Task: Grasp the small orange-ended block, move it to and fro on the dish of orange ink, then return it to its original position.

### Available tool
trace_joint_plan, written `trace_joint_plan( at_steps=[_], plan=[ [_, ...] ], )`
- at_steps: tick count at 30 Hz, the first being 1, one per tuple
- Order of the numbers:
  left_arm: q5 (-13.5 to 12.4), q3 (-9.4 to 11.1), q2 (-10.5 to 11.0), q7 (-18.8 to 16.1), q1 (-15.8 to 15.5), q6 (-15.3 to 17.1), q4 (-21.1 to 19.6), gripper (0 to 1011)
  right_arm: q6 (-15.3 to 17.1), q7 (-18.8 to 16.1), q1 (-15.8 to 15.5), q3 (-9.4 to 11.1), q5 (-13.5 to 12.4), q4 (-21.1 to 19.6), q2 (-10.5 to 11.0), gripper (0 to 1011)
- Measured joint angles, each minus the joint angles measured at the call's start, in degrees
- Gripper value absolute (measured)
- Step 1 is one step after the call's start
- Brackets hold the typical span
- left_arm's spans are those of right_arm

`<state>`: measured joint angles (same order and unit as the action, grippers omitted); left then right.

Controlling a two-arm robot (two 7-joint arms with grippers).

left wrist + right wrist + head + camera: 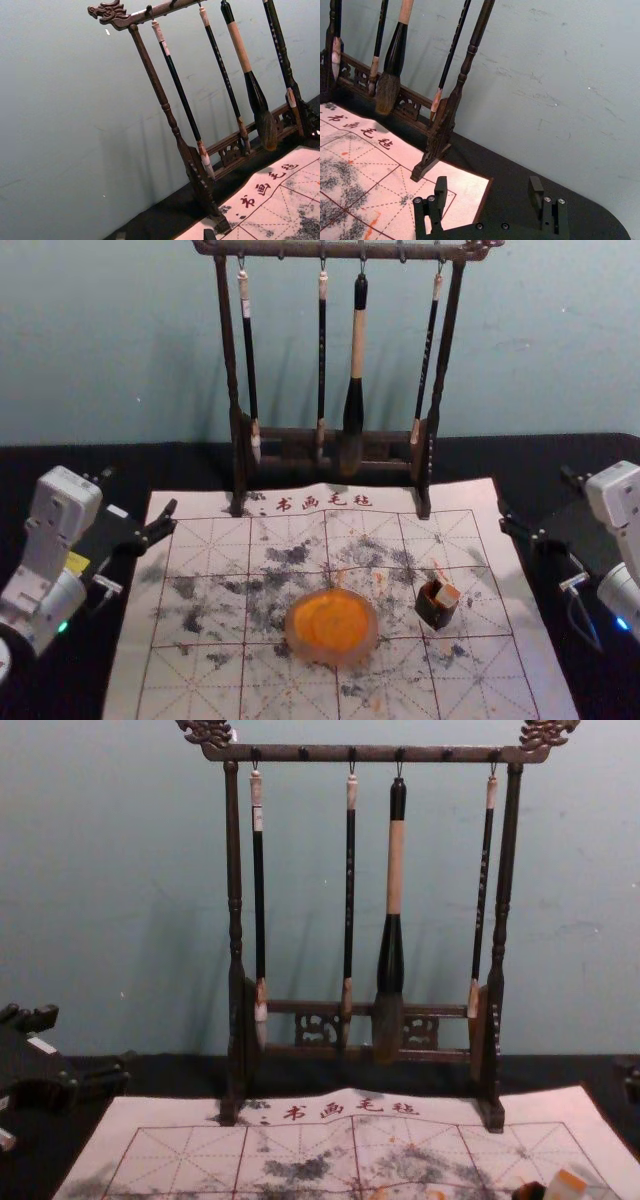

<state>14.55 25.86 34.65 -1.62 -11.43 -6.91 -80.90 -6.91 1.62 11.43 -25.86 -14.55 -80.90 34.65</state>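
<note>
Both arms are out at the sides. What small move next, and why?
I'd probably ease the right gripper in above the block, fingers open. The block sits in the dark holder, right of the dish, nearer this gripper, which waits open and empty by the mat's right edge.

the orange-ended block (566, 1185) and dark box (529, 1191) are cut off by the chest view's bottom edge.

the ink (331, 624) is orange, the mat (215, 540) pale with red gridlines.
</note>
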Motion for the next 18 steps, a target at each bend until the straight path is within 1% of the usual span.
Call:
trace_joint_plan(
  at_steps=[18],
  plan=[
    [0.0, 0.0, 0.0, 0.0, 0.0, 0.0, 0.0, 1001, -0.01, -0.05, 0.0, 0.03, 0.02, 0.02, -0.01, 1000]
  ],
)
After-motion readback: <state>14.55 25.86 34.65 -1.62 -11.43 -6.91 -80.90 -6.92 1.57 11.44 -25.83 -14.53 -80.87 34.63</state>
